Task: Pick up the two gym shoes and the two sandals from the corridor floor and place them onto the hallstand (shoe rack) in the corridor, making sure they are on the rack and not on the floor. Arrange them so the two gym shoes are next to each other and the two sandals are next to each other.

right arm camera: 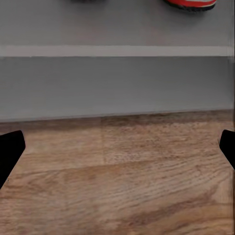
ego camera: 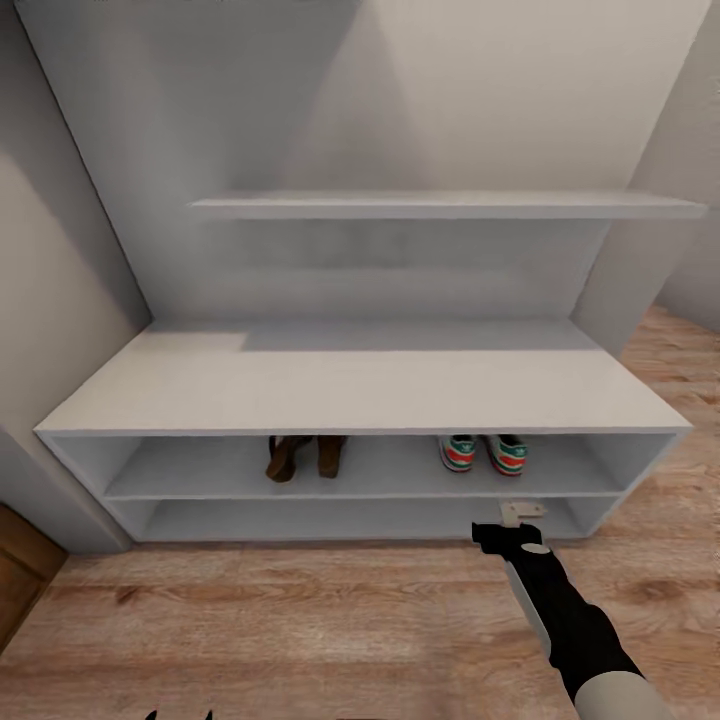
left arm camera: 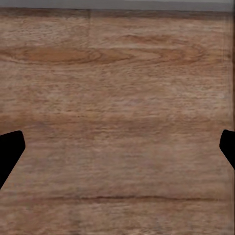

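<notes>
With the two sandals (ego camera: 305,456) and the two gym shoes (ego camera: 483,452) paired on the hallstand's (ego camera: 360,385) upper shelf, placing looks finished; the right gripper (ego camera: 522,512), jaws wide and empty before its lower shelf, need only withdraw.

Right arm (ego camera: 570,620) extended forward and low, black forearm with pale upper sleeve; right gripper (ego camera: 512,528) at its end, fingers spread wide and holding nothing. Left gripper (left arm camera: 117,147) points straight down with its fingertips (left arm camera: 10,152) far apart, nothing between them.
</notes>
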You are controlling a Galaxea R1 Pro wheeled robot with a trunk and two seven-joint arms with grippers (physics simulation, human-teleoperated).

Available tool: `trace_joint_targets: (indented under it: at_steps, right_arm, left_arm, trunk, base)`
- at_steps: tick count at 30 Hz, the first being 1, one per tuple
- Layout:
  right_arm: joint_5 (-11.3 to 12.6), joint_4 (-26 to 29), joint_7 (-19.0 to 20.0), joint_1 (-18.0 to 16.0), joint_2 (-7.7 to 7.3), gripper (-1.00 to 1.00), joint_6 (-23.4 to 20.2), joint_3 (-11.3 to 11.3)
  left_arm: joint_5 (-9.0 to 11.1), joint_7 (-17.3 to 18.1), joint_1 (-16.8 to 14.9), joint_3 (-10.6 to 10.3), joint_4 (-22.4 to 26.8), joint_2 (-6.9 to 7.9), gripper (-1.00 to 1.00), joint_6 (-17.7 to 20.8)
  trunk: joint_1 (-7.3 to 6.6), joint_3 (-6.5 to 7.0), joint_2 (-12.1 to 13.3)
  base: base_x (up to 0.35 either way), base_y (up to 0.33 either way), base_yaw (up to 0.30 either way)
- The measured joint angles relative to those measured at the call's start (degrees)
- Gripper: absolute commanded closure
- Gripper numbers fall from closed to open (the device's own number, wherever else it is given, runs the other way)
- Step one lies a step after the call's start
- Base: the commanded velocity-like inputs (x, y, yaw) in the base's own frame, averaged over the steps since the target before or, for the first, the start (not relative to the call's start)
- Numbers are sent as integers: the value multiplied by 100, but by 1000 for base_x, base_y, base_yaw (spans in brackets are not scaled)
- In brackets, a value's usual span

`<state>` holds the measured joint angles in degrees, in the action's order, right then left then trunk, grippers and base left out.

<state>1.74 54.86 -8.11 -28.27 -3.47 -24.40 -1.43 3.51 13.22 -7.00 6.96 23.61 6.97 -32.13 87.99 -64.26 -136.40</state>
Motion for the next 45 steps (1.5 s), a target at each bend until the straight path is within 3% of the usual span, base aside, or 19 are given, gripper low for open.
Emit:
trace_joint_targets:
  at_steps: [8,15,18,20,21,22,29,30,35,45]
  right_arm:
    - [-4,-88,0,8,-5,-100,15,-13]
    - [4,-1470,-11,24,-9,-100,437,-19]
    - [4,-1946,-13,24,-14,-100,967,-21]
    - [3,-2444,-11,24,-17,-100,1642,-23]
    - [-6,-3155,-12,24,-18,-100,2896,-37]
    - [8,-3742,-14,31,-21,-100,3175,-31]
    - [-7,-4996,-13,33,-36,-100,5005,-48]
    - [-9,-5190,-5,65,-39,-100,5535,-52]
    - [-17,-5314,-2,272,-22,-100,5937,-58]
    - [-8,-5332,1,343,29,-100,5973,-61]
  left_arm:
    - [4,-5,0,-1,-1,0,-100,1]
    - [11,-8,3,8,6,5,-100,-6]
    - [9,-8,6,9,3,7,-100,-11]
    - [10,-9,8,9,4,8,-100,-14]
    - [32,-31,8,13,6,8,-100,-12]
    - [36,-37,9,16,9,9,-100,-10]
    - [52,-59,15,42,8,8,-100,-15]
    - [54,-60,16,45,9,9,-100,-15]
    - [55,-61,14,47,8,8,-100,-11]
    - [55,-62,13,54,8,8,-100,-6]
  trunk:
    - [0,0,0]
    - [-3,0,0]
    - [-3,0,0]
    - [-3,0,0]
    - [-4,0,-1]
    - [-3,-1,0]
    - [-4,0,0]
    - [-3,0,0]
    - [-4,0,0]
    - [-4,0,0]
  base:
    - [-294,-103,0]
    - [-70,-16,0]
    - [-18,-4,0]
    - [-6,-1,0]
    - [-2,0,0]
    - [-2,0,0]
    - [0,0,0]
    - [0,0,0]
    - [0,0,0]
    - [0,0,0]
